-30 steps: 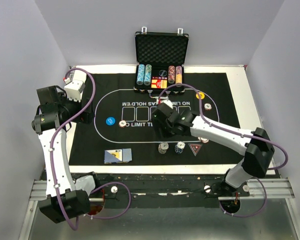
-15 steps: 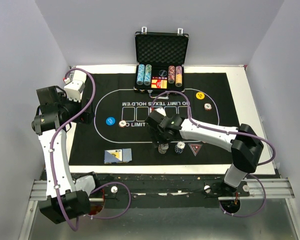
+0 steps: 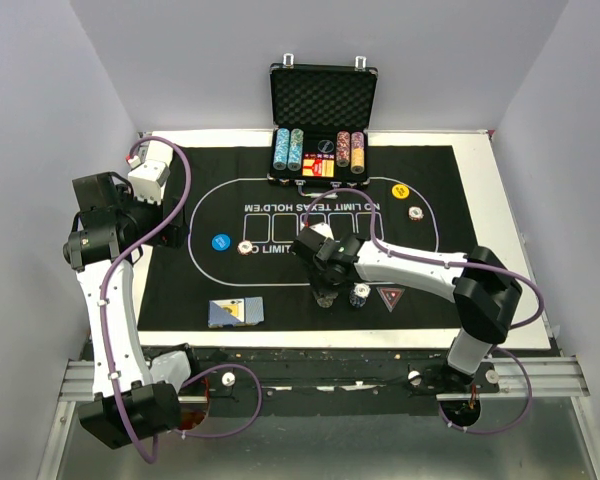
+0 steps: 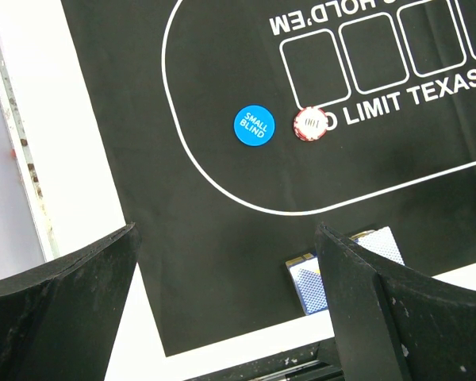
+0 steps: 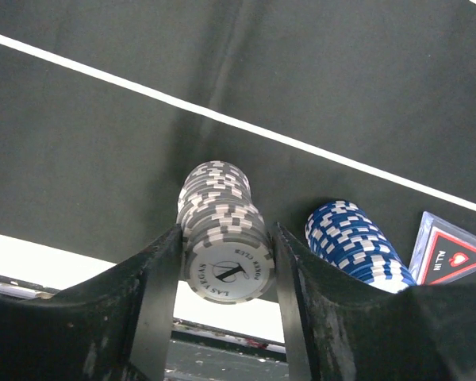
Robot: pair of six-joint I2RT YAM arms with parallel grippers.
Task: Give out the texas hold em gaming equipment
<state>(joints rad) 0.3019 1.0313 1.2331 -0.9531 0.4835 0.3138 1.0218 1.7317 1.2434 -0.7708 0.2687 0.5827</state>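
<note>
My right gripper [image 5: 224, 294] is closing on a stack of grey-and-white poker chips [image 5: 222, 226] that stands on the black mat near its front edge; in the top view the gripper [image 3: 325, 288] covers most of the stack. A blue chip stack [image 5: 353, 246] [image 3: 359, 295] and the red triangular marker [image 5: 448, 254] [image 3: 390, 296] sit just to its right. My left gripper [image 4: 226, 302] is open and empty, high over the mat's left part. Blue-backed cards [image 4: 313, 282] [image 3: 236, 312] lie near the front edge. A blue "SMALL BLIND" button [image 4: 254, 125] and a red-edged chip [image 4: 310, 123] lie side by side.
The open black case [image 3: 323, 100] with chip rows stands at the back of the mat [image 3: 230, 280]. A yellow button [image 3: 400, 190] and a single chip [image 3: 416, 212] lie at the right. The white table border [image 4: 32, 119] runs round the mat.
My right gripper has moved toward the front edge, come down over the grey chip stack and begun to close on it. The left arm has not moved.
</note>
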